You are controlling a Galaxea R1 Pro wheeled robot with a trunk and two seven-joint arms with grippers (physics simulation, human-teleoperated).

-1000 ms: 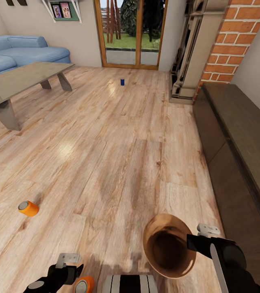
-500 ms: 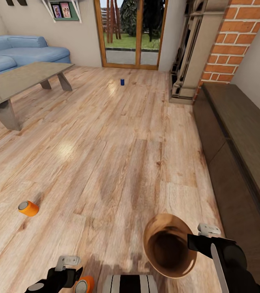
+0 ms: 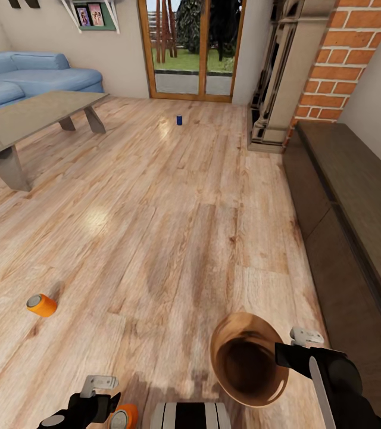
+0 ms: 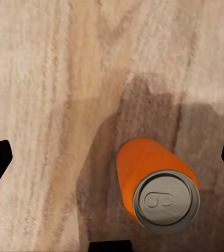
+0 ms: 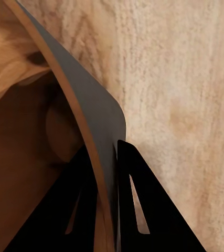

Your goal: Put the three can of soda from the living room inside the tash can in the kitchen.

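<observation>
An orange soda can (image 4: 156, 191) stands upright on the wood floor under my left gripper (image 4: 112, 157), which is open, its dark fingers wide apart on either side and not touching the can. In the head view this can (image 3: 123, 415) sits at the bottom edge beside the left gripper (image 3: 102, 398). A second orange can (image 3: 41, 305) stands upright further left. The dark blue can (image 3: 179, 120) stands far off near the glass doors. My right gripper (image 3: 287, 354) is shut on the rim of the brown trash can (image 3: 244, 357), held tilted above the floor; its fingers (image 5: 130, 184) pinch the wall (image 5: 85, 105).
A low grey-topped coffee table (image 3: 33, 116) and a light-blue sofa (image 3: 30, 74) stand at the left. A long dark cabinet (image 3: 351, 196) runs along the right, with a red brick column (image 3: 339, 59) behind it. Wood-framed glass doors (image 3: 190, 47) are at the back.
My left gripper has sunk slightly toward the floor beside the near orange can. The trash can and the right arm have hardly moved.
</observation>
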